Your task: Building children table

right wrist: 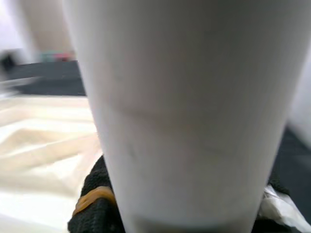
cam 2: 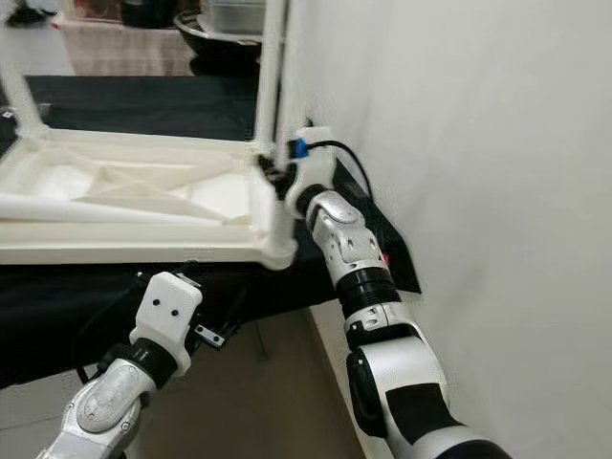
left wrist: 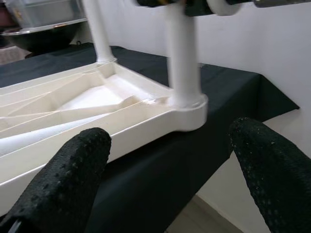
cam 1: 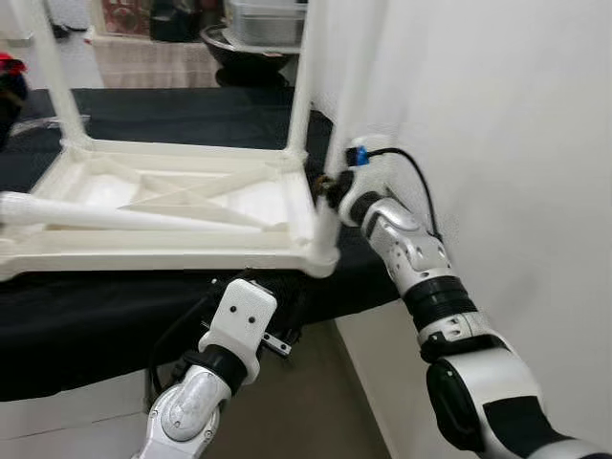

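Cream tabletop (cam 1: 172, 206); black cloth (cam 1: 115, 316); white wall (cam 1: 516, 143)

A white table leg (right wrist: 194, 111) stands close up; black fingers grip it above its base.

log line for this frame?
phase: leg fitting | right claw: shut on near-corner leg | left claw: open, below table edge | tabletop: upside down on black cloth
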Robot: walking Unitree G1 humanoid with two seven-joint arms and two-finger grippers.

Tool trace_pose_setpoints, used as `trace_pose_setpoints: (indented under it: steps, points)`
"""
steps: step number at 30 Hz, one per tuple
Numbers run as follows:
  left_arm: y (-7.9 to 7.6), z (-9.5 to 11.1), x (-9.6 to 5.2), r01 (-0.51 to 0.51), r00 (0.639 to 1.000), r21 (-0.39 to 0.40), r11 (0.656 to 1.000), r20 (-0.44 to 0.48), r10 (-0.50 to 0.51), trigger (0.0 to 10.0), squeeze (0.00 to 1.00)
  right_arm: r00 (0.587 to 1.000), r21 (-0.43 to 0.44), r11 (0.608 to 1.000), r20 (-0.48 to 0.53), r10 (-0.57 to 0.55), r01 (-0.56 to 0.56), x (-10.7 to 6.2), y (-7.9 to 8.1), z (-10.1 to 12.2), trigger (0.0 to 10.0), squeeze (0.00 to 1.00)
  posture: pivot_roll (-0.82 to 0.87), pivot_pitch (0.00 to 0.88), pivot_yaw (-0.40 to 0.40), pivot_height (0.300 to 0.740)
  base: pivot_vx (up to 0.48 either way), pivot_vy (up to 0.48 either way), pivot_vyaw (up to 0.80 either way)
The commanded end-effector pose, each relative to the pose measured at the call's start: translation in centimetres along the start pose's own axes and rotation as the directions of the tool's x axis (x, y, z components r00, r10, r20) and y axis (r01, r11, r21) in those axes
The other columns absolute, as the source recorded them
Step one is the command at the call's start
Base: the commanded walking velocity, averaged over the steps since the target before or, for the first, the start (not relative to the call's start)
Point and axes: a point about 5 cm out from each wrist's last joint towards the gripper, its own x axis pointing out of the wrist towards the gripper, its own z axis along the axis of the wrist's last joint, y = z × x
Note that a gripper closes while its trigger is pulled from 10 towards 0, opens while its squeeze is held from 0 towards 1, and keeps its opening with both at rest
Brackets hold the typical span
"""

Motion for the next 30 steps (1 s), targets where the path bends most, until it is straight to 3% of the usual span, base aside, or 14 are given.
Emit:
trace_pose_setpoints:
  steps: [1,4,10,11,12,13,14,20,21,23,26,27,29,30]
  points:
    - [-0.1,0.1,0.0,0.001,1.000,-0.002,1.000,-0.001,-0.001,10.0,0.00,0.989,-0.015,0.992,-0.074,-0.126,0.125,-0.2,-1.6,-1.0,0.0,0.00,0.06,0.036,-0.138,0.740,0.000,0.000,0.00]
    - [0.0,0.0,0.1,0.000,1.000,0.000,1.000,-0.003,0.000,10.0,0.00,0.957,0.011,0.961,-0.100,-0.273,0.275,-0.5,-2.2,-1.7,0.0,0.00,0.06,0.039,-0.137,0.740,0.000,0.000,0.00]
    - [0.0,0.0,0.1,-0.001,1.000,0.002,1.000,-0.003,0.001,10.0,0.00,0.923,0.032,0.928,-0.117,-0.366,0.371,-0.6,-2.0,-2.2,0.0,0.00,0.07,0.038,-0.138,0.740,0.000,0.000,0.00]
    - [0.0,0.0,0.1,-0.002,1.000,0.002,1.000,-0.003,0.002,10.0,0.00,0.933,0.058,0.936,-0.115,-0.340,0.348,-0.3,-1.1,-2.1,10.0,0.00,0.07,0.038,-0.139,0.740,0.000,0.000,0.00]
    - [0.0,0.0,0.1,-0.002,1.000,0.002,1.000,-0.003,0.002,10.0,0.00,0.933,0.058,0.936,-0.115,-0.340,0.348,-0.3,-1.1,-2.1,10.0,0.00,0.07,0.038,-0.139,0.740,0.000,0.000,0.00]
    - [0.0,0.0,0.1,-0.003,1.000,0.002,1.000,-0.004,0.003,10.0,0.00,0.959,0.098,0.957,-0.101,-0.263,0.273,0.1,0.2,-1.8,10.0,0.66,0.06,0.039,-0.139,0.740,0.000,0.000,0.00]
    - [0.0,0.0,0.1,-0.004,1.000,0.003,1.000,-0.004,0.004,10.0,0.00,0.980,0.127,0.973,-0.073,-0.186,0.194,0.3,1.4,-1.3,10.0,1.00,0.06,0.038,-0.141,0.740,0.000,0.000,0.00]
    - [0.1,0.0,0.1,-0.005,1.000,0.002,1.000,-0.004,0.005,10.0,0.00,0.998,0.178,0.982,-0.025,-0.064,0.068,0.4,3.1,-0.5,10.0,1.00,0.06,0.039,-0.141,0.740,0.000,0.000,0.00]
    - [0.1,0.0,0.1,-0.004,1.000,0.003,1.000,-0.004,0.004,10.0,0.00,1.000,0.201,0.979,-0.004,0.021,-0.020,0.3,4.0,-0.3,10.0,0.00,0.06,0.039,-0.139,0.740,0.000,0.000,0.00]
    - [0.1,0.0,0.2,-0.004,1.000,0.001,1.000,-0.002,0.004,10.0,0.00,0.974,0.215,0.950,0.015,0.227,-0.225,-0.1,5.2,-0.2,10.0,0.00,0.06,0.037,-0.137,0.740,0.000,0.000,0.00]
    - [0.1,0.0,0.2,-0.004,1.000,0.001,1.000,-0.002,0.004,10.0,0.00,0.934,0.173,0.919,0.006,0.358,-0.354,-0.5,5.6,-0.5,10.0,0.00,0.06,0.037,-0.139,0.740,0.000,0.000,0.00]
    - [0.1,0.0,0.2,-0.004,1.000,0.001,1.000,-0.002,0.004,10.0,0.00,0.934,0.173,0.919,0.006,0.358,-0.354,-0.5,5.6,-0.5,10.0,0.00,0.06,0.037,-0.139,0.740,0.000,0.000,0.00]
    - [0.1,0.0,0.2,-0.007,1.000,0.001,1.000,-0.003,0.007,10.0,0.00,0.970,0.016,0.971,-0.048,0.238,-0.238,-0.2,3.2,-1.3,10.0,0.00,0.06,0.037,-0.142,0.740,0.000,0.000,0.00]
    - [0.1,0.0,0.2,-0.007,1.000,0.001,1.000,-0.003,0.007,10.0,0.00,0.970,0.016,0.971,-0.048,0.238,-0.238,-0.2,3.2,-1.3,10.0,0.00,0.06,0.037,-0.142,0.740,0.000,0.000,0.00]
